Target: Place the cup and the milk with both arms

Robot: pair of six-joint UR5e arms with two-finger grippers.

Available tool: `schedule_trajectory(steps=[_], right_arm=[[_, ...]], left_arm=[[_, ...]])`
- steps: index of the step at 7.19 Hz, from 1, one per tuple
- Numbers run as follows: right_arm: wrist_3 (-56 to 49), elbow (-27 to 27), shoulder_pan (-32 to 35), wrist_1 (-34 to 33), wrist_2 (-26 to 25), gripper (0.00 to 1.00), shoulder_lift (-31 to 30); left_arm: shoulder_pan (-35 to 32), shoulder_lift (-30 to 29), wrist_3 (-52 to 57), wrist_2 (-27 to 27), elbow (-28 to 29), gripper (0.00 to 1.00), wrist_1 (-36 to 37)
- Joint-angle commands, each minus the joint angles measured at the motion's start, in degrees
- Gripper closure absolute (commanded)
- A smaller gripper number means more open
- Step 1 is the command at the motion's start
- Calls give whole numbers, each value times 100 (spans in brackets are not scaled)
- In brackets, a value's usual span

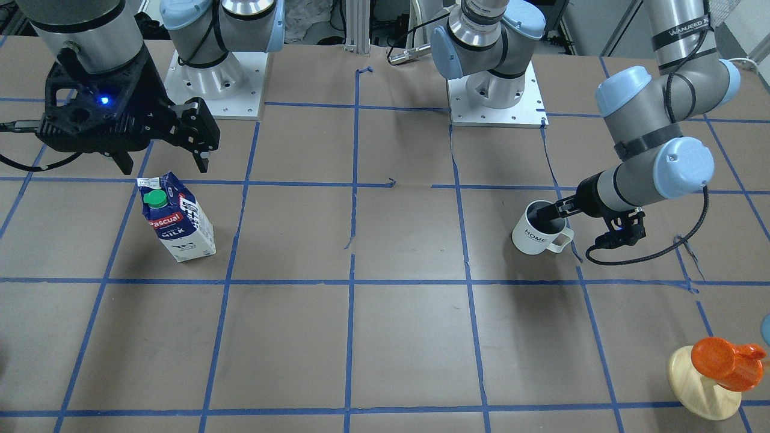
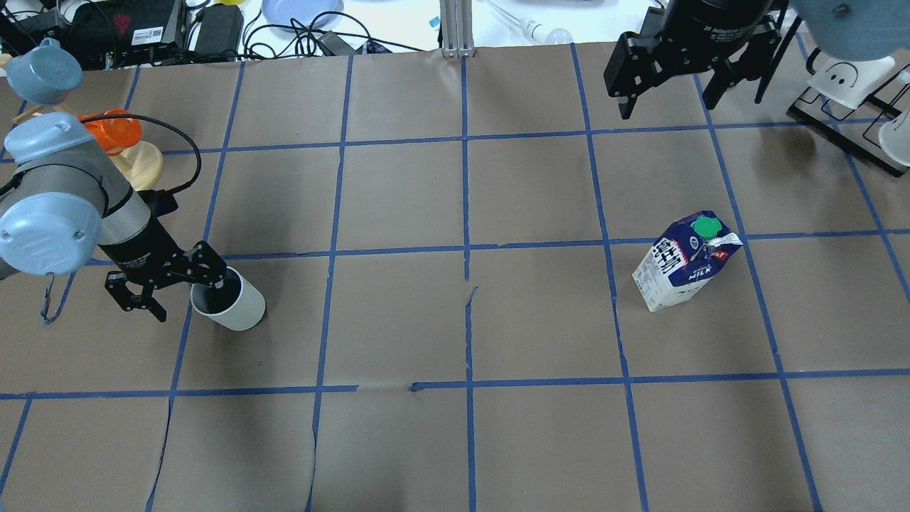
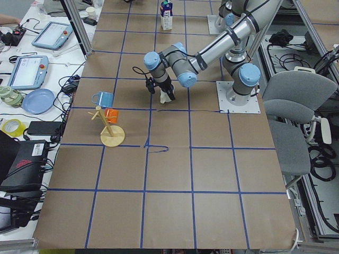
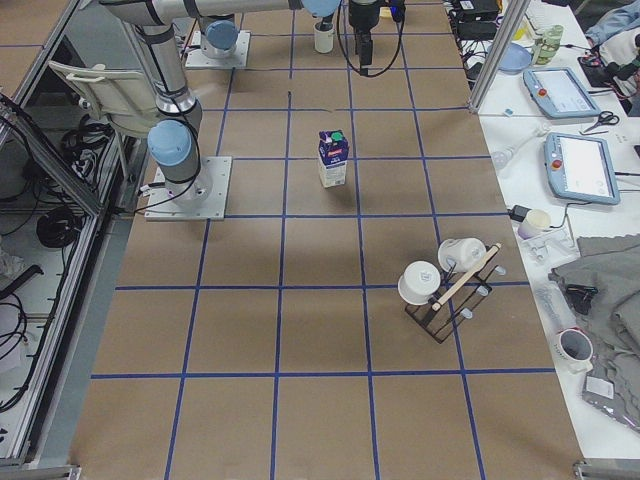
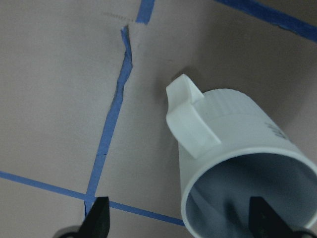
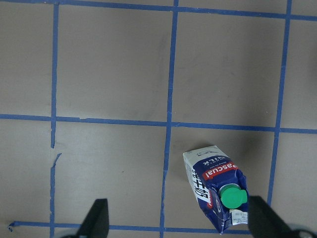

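Observation:
The white cup [image 2: 238, 307] stands on the table's left side, with its handle [image 5: 190, 116] and grey inside in the left wrist view. My left gripper [image 2: 167, 284] is open and straddles the cup's wall: one finger [image 5: 262, 220] is inside the cup [image 1: 535, 234], the other [image 5: 99, 218] is outside by the handle. The milk carton [image 2: 682, 263] stands upright on the right side. My right gripper [image 2: 672, 78] is open and empty, high above the table and beyond the milk [image 6: 215, 186]. In the front-facing view the right gripper [image 1: 163, 161] hangs just above the milk [image 1: 177, 219].
An orange object on a pale wooden stand [image 1: 719, 370] sits at the far left corner, with a blue cup [image 2: 43, 71] next to it. A black rack with white mugs [image 4: 445, 275] stands at the far right. The two arm bases [image 1: 213, 78] [image 1: 496, 96] are at the robot's edge.

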Motion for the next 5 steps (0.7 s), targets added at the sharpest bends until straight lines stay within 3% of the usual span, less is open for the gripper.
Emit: schedule_trajectory(steps=[1,2,3,5], right_arm=[[-446,342,-298,0,9,0,-11],[-806,632,-413,-43,44,0,-55],[-819,678,-440,-61,44,0,-82],[-775,609,-432,-70,61,0,-134]], left_arm=[[-3,-146,-37,-7,-5,36,229],[-3,-173,-46,-190,3,85,344],[-3,-173,-46,-270,12,100,345],[-56,-60,-195,-331,65,100,354]])
